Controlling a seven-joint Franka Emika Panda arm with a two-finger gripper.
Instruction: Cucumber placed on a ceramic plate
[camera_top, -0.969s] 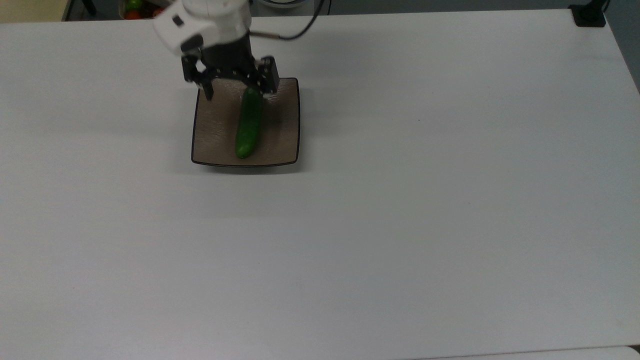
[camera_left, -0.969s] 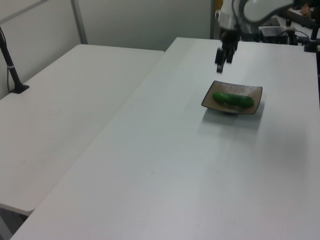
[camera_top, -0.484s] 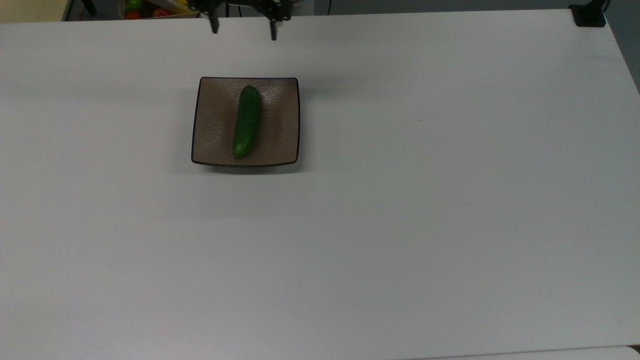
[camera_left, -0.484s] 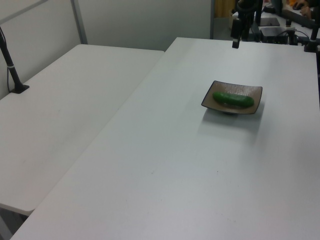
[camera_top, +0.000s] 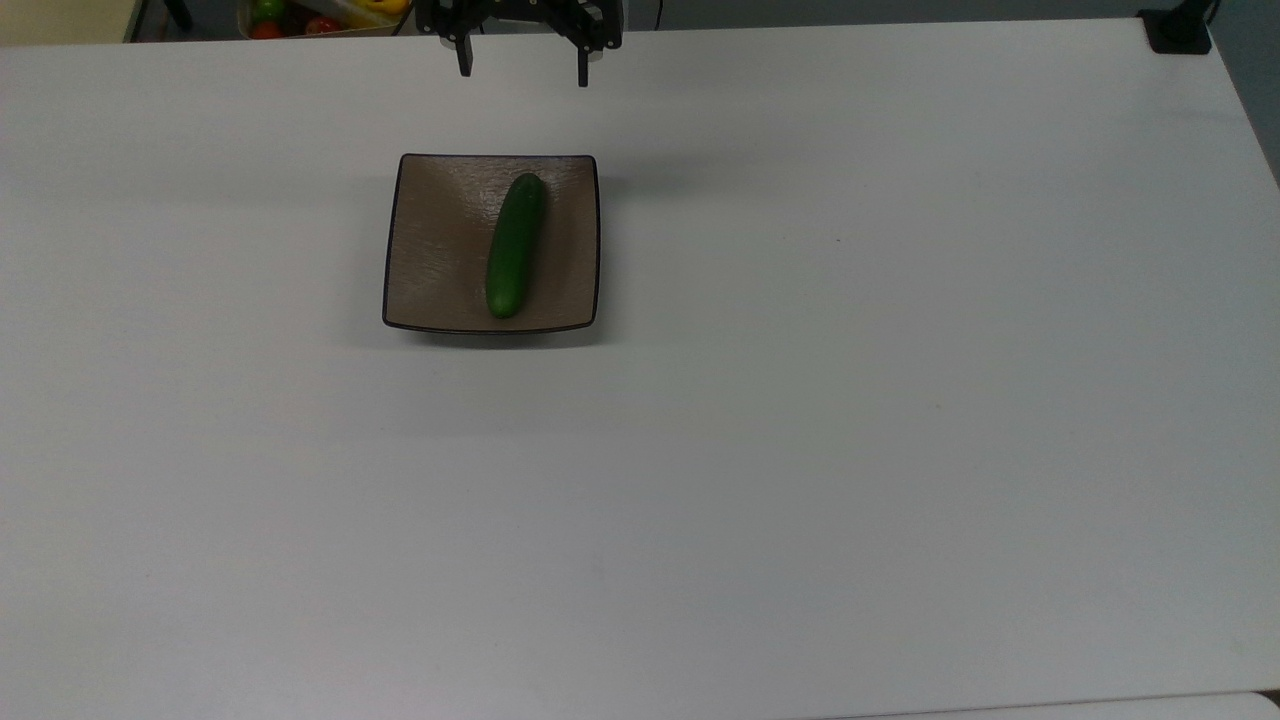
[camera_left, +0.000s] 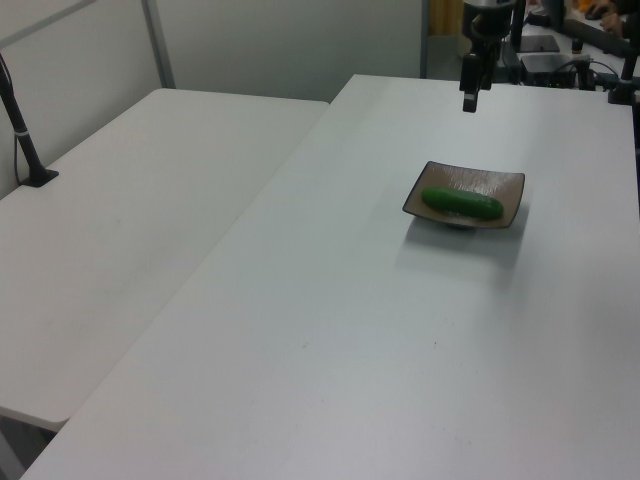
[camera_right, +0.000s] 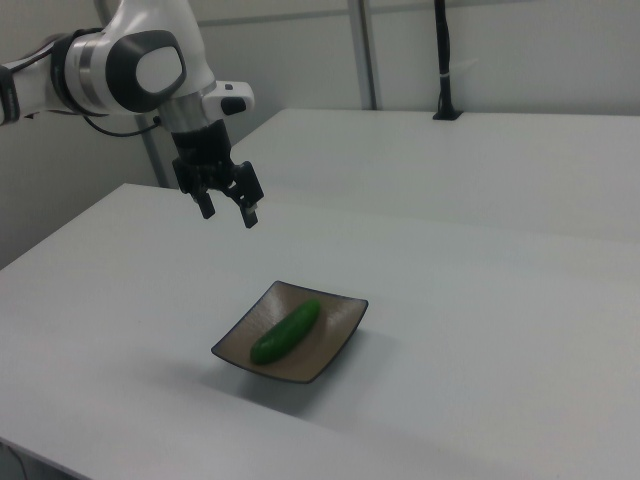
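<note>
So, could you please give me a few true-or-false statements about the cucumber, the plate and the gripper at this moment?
1. The cucumber lies on the ceramic plate. True.
2. The gripper is shut on the cucumber. False: it is open and holds nothing, raised above the table.
3. The plate is round and white. False: it is square and brown with a dark rim.
4. The cucumber stays inside the plate's rim. True.
5. The cucumber stands upright. False: it lies flat.

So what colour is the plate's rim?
Black, a thin line around the brown ceramic plate; clearest in the top view.
</note>
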